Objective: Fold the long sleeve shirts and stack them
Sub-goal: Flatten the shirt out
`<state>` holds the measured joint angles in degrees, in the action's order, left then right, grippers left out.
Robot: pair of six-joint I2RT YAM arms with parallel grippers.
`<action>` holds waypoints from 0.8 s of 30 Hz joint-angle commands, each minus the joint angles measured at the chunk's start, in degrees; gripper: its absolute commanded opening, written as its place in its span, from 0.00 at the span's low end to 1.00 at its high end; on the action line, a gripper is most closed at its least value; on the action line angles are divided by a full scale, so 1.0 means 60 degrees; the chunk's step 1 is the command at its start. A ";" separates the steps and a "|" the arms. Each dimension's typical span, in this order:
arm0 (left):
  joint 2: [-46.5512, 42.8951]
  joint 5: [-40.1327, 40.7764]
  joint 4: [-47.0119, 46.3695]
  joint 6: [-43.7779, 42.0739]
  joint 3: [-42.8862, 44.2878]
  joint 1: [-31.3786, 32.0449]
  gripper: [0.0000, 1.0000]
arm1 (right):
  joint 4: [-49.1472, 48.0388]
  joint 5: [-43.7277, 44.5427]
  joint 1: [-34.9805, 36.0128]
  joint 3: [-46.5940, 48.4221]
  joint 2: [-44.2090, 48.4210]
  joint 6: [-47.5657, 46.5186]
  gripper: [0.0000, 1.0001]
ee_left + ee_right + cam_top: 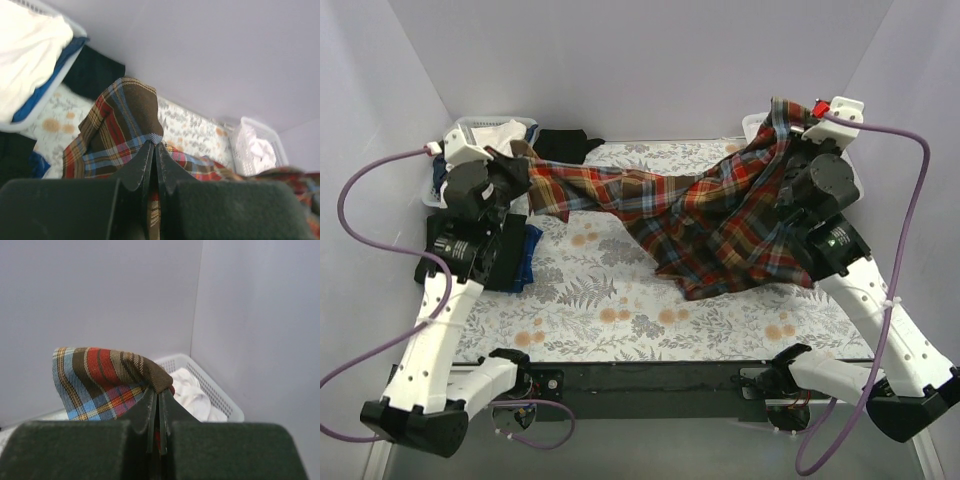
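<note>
The left tool (154, 146) and right tool (158, 391) each clench one end of the plaid shirt (720, 215), stretched left to right between them over the surface (620, 320); its bulk sags nearer the right tool.

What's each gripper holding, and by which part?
Both hold the plaid shirt: the left gripper pinches a bunched edge at its left end, the right gripper its right end; sleeve or hem cannot be told.

Seen from above, the plaid shirt (720, 215) buries the right claw (158, 396) tips, the left arm (470, 205) hides much of the white basket (470, 126) and a blue cloth (526, 256), and the black shirt (565, 143) is partly overlapped.
</note>
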<state>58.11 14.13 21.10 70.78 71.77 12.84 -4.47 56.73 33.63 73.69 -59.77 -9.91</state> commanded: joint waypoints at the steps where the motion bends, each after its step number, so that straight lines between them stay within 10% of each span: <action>1: -0.0835 -0.0816 0.0921 0.0141 -0.1338 -0.0045 0.00 | -0.1145 -0.1908 -0.0374 0.1120 -0.0759 -0.0897 0.04; 12: -0.5152 -0.1651 0.1815 0.1634 -0.5116 -0.0045 0.00 | -0.1160 -0.7590 -0.0814 0.3212 -0.4230 -0.0340 0.01; 17: -0.5657 -0.1230 0.2429 0.1826 -0.5589 -0.0045 0.59 | -0.0634 -0.9758 -0.0814 0.4299 -0.6179 0.0610 0.01; 24: -0.4149 -0.0143 0.2256 0.1211 -0.4447 -0.0045 0.80 | -0.0646 -1.0524 -0.0814 0.4198 -0.6973 0.1417 0.01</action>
<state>29.28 9.52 35.90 80.42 40.73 12.84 -5.04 -0.84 28.99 96.44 -103.09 -5.19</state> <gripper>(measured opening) 0.789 0.031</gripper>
